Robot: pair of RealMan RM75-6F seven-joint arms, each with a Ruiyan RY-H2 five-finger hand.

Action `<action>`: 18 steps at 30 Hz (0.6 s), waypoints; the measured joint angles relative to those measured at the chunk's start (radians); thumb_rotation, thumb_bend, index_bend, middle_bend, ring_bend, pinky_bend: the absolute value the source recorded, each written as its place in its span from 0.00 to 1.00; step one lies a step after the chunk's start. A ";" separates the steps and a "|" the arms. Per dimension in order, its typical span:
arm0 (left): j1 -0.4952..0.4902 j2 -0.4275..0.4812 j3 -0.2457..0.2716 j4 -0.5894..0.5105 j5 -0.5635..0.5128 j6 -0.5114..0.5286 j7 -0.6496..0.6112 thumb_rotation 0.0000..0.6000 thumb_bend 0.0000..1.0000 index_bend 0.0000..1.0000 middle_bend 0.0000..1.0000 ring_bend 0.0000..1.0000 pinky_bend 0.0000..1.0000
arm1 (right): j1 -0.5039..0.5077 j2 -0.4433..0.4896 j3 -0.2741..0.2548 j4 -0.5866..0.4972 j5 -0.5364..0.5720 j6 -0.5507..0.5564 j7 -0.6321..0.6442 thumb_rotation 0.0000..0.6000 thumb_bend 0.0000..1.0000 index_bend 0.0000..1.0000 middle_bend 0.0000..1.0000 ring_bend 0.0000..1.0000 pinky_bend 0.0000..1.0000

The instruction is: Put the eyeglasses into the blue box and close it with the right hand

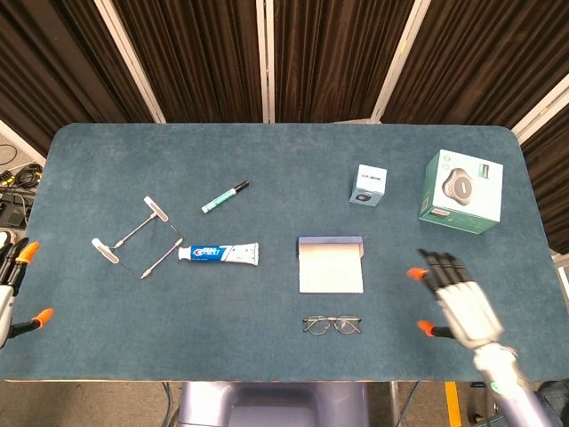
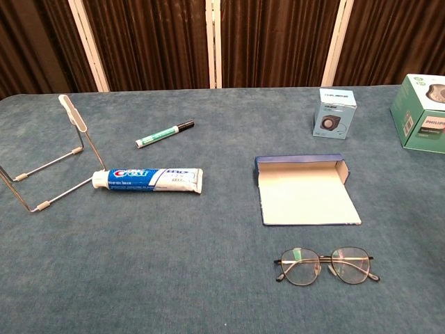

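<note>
The eyeglasses (image 1: 332, 325) (image 2: 327, 265) lie folded flat on the table near its front edge, lenses facing up. Just behind them the blue box (image 1: 331, 264) (image 2: 306, 188) lies open, its pale inside showing. My right hand (image 1: 458, 301) hovers over the table to the right of the glasses, fingers spread and holding nothing; only the head view shows it. At the far left edge of the head view my left hand (image 1: 11, 289) stays beside the table, fingers apart and empty.
A toothpaste tube (image 1: 218, 253) and a wire stand (image 1: 135, 237) lie left of the box, with a green marker (image 1: 224, 197) behind them. A small grey-blue box (image 1: 368, 185) and a larger green box (image 1: 462, 191) stand at the back right.
</note>
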 measured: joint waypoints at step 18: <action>-0.049 -0.031 -0.020 0.003 -0.073 -0.083 0.070 1.00 0.00 0.00 0.00 0.00 0.00 | 0.329 -0.183 0.058 -0.006 0.456 -0.424 -0.210 1.00 0.24 0.47 0.00 0.00 0.00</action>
